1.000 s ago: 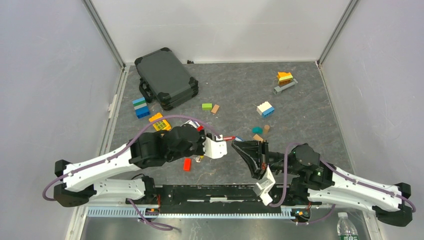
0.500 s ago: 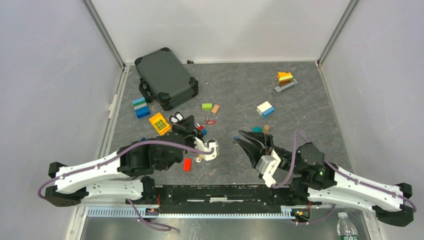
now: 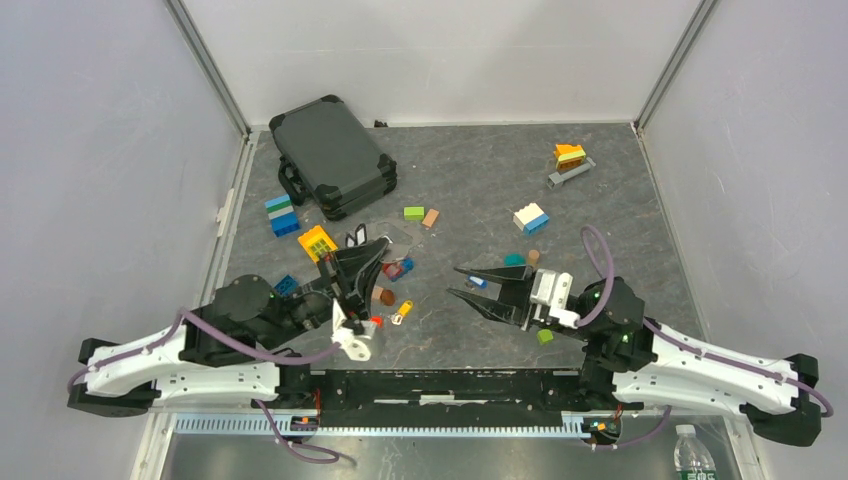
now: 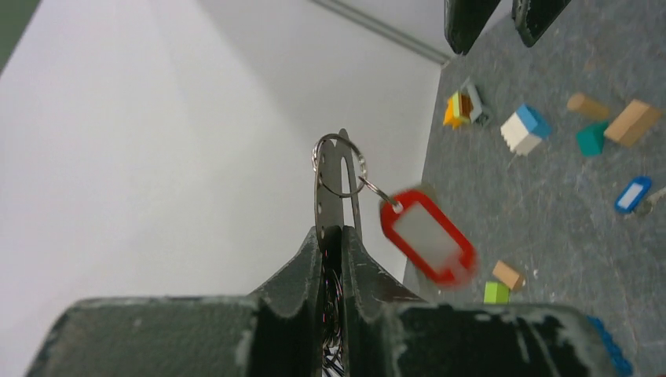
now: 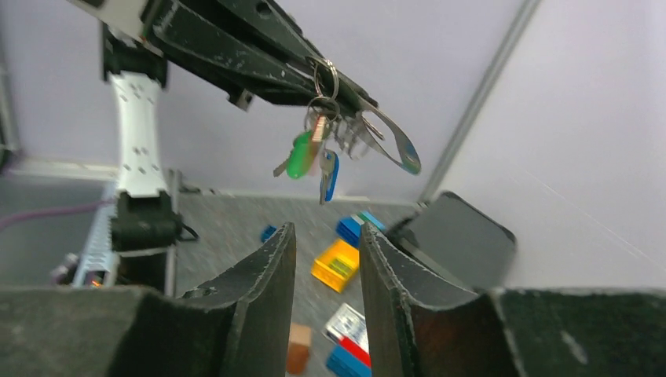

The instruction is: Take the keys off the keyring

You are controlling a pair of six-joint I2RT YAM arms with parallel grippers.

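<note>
Status: partly done, by my reading.

- Left hand (image 4: 336, 234): fingers together, clamped on the keyring (image 4: 323, 196) and holding it in the air above the bench (image 4: 550, 251), off the surface.
- Right hand (image 5: 326, 229): fingers apart, nothing between them. It faces the bunch from a short way off and touches nothing.
- On the ring: red-tagged key (image 4: 428, 238), green key (image 5: 298, 155), blue key (image 5: 330, 174), plus some bare metal pieces beside them that I cannot sort out.
- Off the ring: loose blue key (image 4: 632, 194), flat on the bench. The yellow-headed piece (image 3: 402, 311) near the left hand looks like a second loose key, but it is too small to confirm.
- Left to do: at least the three keys above. Each presumably has to be worked round the loop's opening while the left hand keeps the loop fixed.

View comparison:
- Left wrist view: shows the grip itself, the loop standing up out of the closed fingers, and the small split ring carrying the red tag. The green and blue keys are not visible here.
- Right wrist view: shows the bunch side-on under the left hand, with the green and blue keys dangling. The red tag cannot be picked out.
- Top view: shows how the two arms sit relative to each other, plus the toy bricks (image 3: 531, 218) and the black case (image 3: 333, 155). The ring is nearly lost against the dark fingers.
</note>
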